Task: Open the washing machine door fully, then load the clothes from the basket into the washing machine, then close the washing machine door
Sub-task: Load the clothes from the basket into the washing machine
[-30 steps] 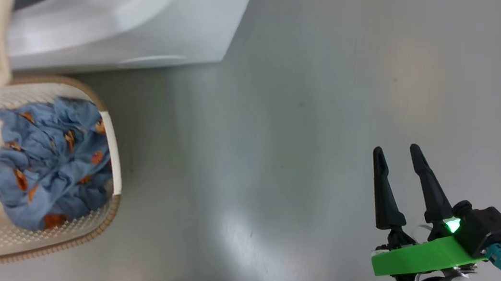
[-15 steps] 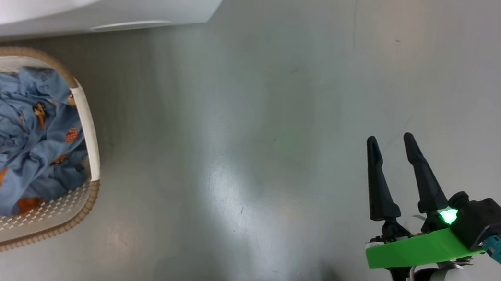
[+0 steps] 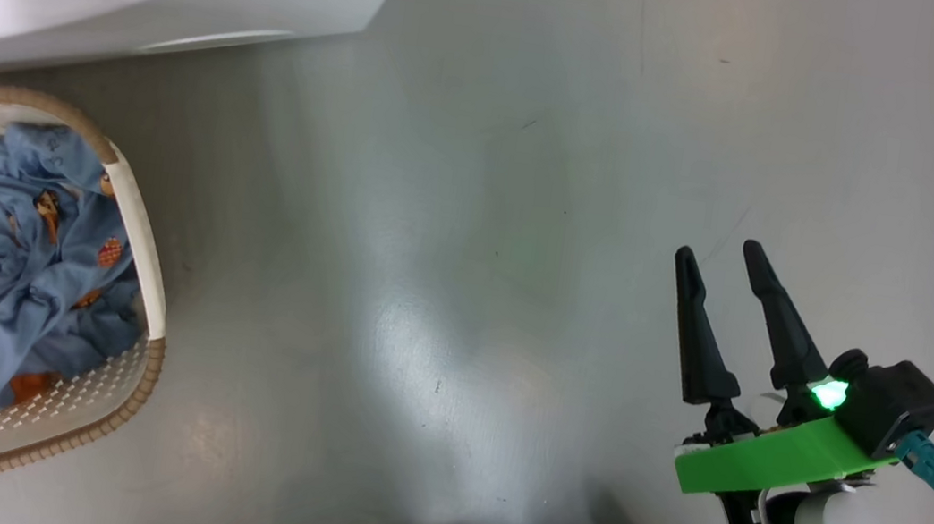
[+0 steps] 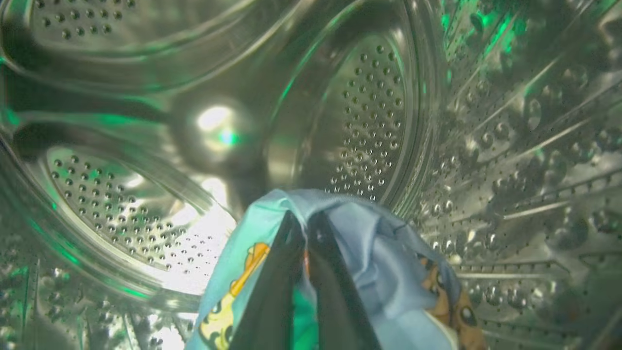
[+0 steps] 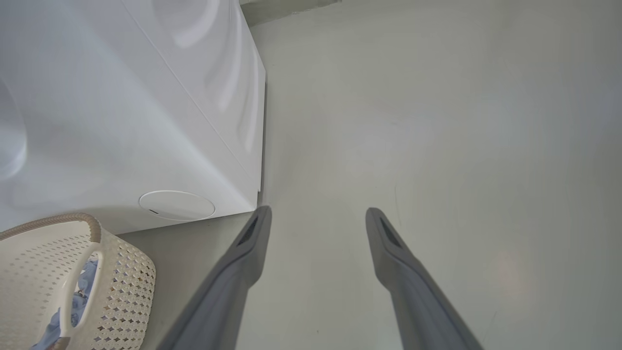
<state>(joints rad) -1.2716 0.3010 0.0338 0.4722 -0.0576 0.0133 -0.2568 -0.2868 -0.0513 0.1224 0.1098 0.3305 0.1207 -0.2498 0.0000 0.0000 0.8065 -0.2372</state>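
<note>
As the left pincer (image 4: 304,218) clamps the clothes (image 4: 379,262), they drape over its tips.

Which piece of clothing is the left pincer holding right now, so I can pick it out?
Look inside the washing machine's perforated steel drum. There, the shut left pincer pinches a light blue garment printed with small cartoon figures. Unlike the matching blue heap lying in the basket on the floor, this one is up inside the drum.
</note>
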